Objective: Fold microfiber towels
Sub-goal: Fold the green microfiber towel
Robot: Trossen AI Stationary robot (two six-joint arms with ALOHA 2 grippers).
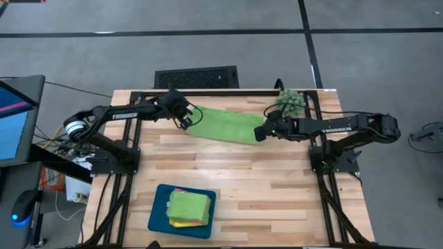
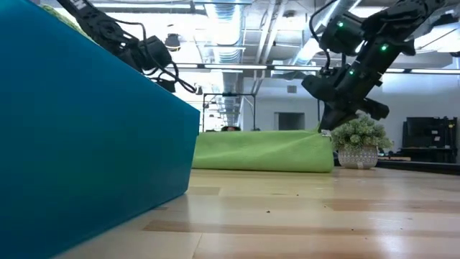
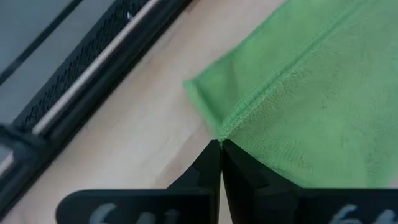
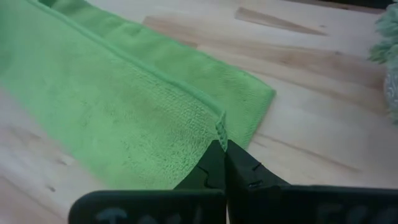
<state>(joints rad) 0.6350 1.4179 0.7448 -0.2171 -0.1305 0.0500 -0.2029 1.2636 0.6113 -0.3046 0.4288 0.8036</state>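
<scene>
A lime green microfiber towel [image 1: 223,124] lies folded over near the table's far edge, its lower layer flat on the wood and showing past the upper layer's hem [image 4: 155,74]. My left gripper [image 1: 185,122] is shut at the towel's left end. My right gripper [image 1: 261,133] is shut at its right end. In the low view the towel [image 2: 262,151] shows as a green band with my right gripper [image 2: 325,129] at its upper right corner. More folded towels, a green one [image 1: 188,205] on a yellow one [image 1: 181,223], rest in a stack on the teal tray [image 1: 156,216]. My left gripper pinches the left corner of the upper layer, where the stitched hem [image 3: 239,115] ends, between its two fingertips. It comes slanting down from the table's left. The lower layer's corner [image 3: 202,93] lies free on the wood beyond. My right gripper pinches the right corner of the upper layer at the hem's end [image 4: 221,127] between its fingertips, slanting down from the table's right. The layer below [image 4: 249,99] stays flat on the table past the fingers.
A small spiky green plant [image 1: 291,102] in a pot stands at the far right, just behind my right gripper. The teal tray sits at the near edge, left of centre, and fills the left of the low view [image 2: 86,144]. Bare wood lies between towel and tray.
</scene>
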